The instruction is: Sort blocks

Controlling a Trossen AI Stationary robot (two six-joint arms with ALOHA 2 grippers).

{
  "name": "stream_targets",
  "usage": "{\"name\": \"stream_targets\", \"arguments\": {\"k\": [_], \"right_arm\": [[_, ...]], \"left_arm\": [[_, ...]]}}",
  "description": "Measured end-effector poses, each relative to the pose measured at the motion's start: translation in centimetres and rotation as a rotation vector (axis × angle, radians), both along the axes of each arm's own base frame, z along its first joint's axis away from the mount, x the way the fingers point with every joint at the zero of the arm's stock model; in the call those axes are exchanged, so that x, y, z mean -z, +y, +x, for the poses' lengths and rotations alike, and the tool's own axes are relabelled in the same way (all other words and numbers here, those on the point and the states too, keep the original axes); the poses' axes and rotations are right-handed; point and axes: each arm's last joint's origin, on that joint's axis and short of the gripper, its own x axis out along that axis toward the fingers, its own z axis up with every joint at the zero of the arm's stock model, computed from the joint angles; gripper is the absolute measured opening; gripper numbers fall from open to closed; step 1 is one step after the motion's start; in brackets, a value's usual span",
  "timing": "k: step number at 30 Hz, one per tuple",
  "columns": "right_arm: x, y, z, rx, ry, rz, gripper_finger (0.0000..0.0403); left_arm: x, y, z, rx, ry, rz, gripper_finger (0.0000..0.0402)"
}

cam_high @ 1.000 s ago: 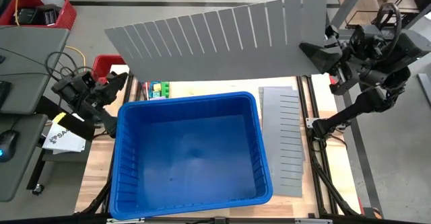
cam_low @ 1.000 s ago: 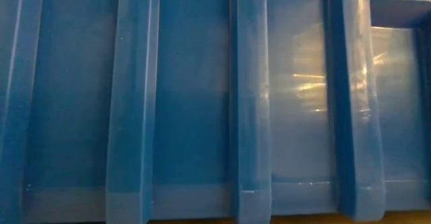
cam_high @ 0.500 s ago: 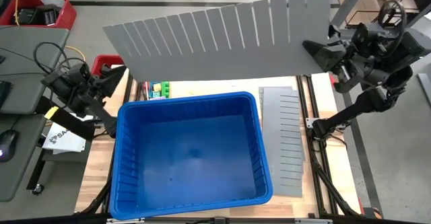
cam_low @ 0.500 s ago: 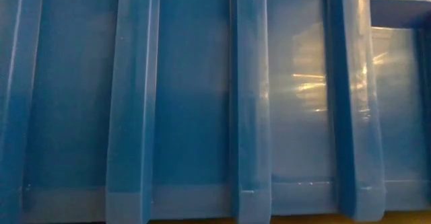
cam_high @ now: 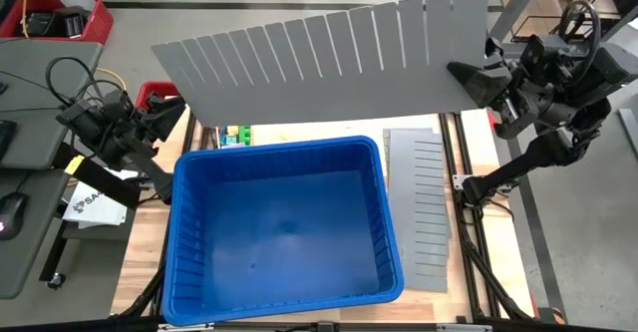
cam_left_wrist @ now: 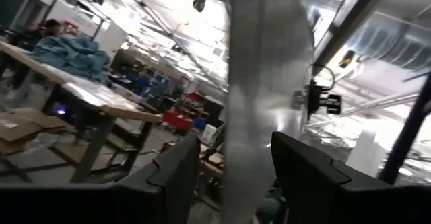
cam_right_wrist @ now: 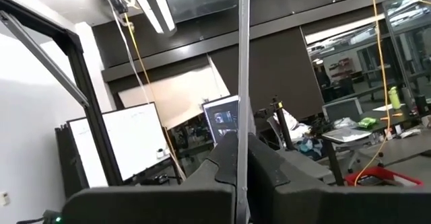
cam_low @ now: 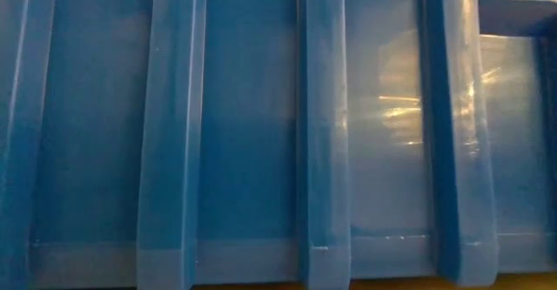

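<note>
The right gripper [cam_high: 477, 78] is clamped shut on one end of a long grey slotted divider panel [cam_high: 319, 58], holding it in the air above the far side of the table; in the right wrist view the panel [cam_right_wrist: 242, 83] runs edge-on between the closed fingers [cam_right_wrist: 222, 167]. The left gripper [cam_high: 171, 116] sits at the panel's other end, its fingers [cam_left_wrist: 172, 173] parted on either side of the sheet [cam_left_wrist: 266, 89], though whether they press on it cannot be told. Below, a large blue bin [cam_high: 389, 262] fills most of the table and blocks the low view with its ribbed wall [cam_low: 244, 133]. A second grey divider panel [cam_high: 424, 212] lies flat on the table just beside the bin, on the right arm's side. The blocks [cam_high: 234, 133], green and yellow among them, sit in a small cluster on the table behind the bin's far rim, partly hidden under the raised panel. A red basket [cam_high: 150, 95] stands near the left gripper.
</note>
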Motion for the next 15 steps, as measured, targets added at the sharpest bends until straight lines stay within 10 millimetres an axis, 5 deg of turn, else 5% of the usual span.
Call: {"name": "stream_targets", "arguments": {"k": [15], "right_arm": [[0.5,0.6,1.5,-0.092,0.028,0.018,0.0]], "left_arm": [[0.0,-0.6,0.2,0.168,-0.082,0.005,0.0184]]}}
